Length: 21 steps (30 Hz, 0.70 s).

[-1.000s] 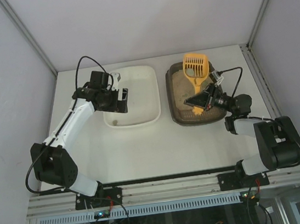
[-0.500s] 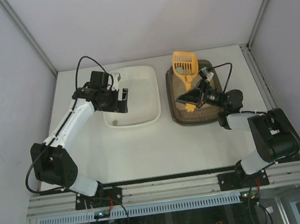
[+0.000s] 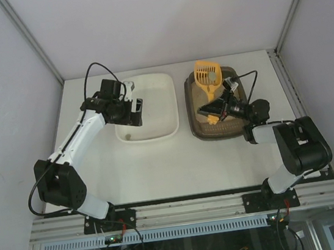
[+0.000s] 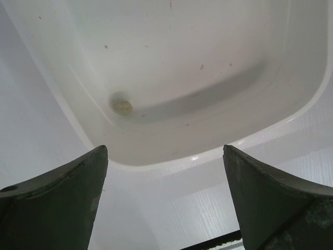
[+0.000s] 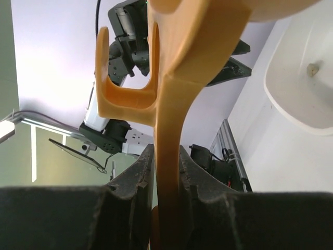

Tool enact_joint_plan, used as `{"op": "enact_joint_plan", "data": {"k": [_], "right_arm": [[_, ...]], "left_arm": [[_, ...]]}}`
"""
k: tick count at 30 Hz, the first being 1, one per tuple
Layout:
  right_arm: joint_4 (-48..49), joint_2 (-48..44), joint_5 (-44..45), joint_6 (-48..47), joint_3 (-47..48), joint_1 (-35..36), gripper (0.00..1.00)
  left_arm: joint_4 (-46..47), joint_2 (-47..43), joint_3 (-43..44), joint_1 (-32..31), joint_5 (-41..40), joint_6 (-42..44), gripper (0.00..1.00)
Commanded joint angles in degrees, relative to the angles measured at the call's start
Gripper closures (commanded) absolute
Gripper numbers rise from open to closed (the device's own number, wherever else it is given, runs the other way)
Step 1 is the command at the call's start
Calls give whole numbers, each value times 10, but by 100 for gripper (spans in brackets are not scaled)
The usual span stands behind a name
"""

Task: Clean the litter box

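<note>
The right fingers (image 5: 127, 208) are pinched on the yellow scoop (image 3: 208, 75), held lengthwise over the litter box (image 3: 200, 132) beneath them at the right of the desk (image 3: 160, 163); the left fingers (image 4: 57, 198) are spread above the white tub (image 3: 165, 100).

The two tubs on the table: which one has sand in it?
The dark brown litter box on the right holds beige sand. The white tub beside it is nearly bare, with just one small lump.

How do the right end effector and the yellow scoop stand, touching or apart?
Touching. The right wrist view shows the right end effector shut on the yellow scoop handle, both fingers pressed against its sides with no gap.
</note>
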Motion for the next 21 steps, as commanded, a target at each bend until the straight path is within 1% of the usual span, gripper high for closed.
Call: {"op": "enact_joint_plan", "data": {"k": [1,2,4,5,6,7,8,9,10,11,13,15,18,20,21], "right_arm": [[22,2,1,-20,-10,-7,100],[6,-1,0,-34,-11,-8,100],[-142,-22,-4,-124,-8,-4,100],[-249,-41,2,-198,3,1,100],[-397,-79,22,-294,20,8,100],[-543,-109,58,-394,47,18,100],[-682,-131,114,-494,77,34,100],[-779,-148,167,-561,103,48,100],[-818,-159,185,-591,110,51,100],[-822,-163,177,-594,104,42,100],[-784,-167,138,-568,77,9,100],[-758,-172,118,-551,63,-10,100],[-762,-181,120,-553,73,-4,100],[-818,-179,155,-583,110,21,100],[-887,-174,191,-623,139,46,100]], "left_arm": [[10,-23,-12,3,11,10,4],[10,-23,-12,3,10,10,4],[10,-23,-13,4,10,10,4],[11,-24,-13,3,8,10,4],[11,-25,-14,3,9,10,4],[10,-26,-14,3,9,11,5],[11,-26,-15,3,8,11,4],[11,-26,-15,3,8,12,4],[12,-26,-16,3,8,11,4],[13,-26,-16,3,9,11,5],[13,-22,-14,3,12,10,4],[9,-20,-12,3,13,10,5],[9,-23,-11,3,7,14,5],[2,-27,-7,6,-1,37,5],[-9,-29,2,12,9,53,6]]}}
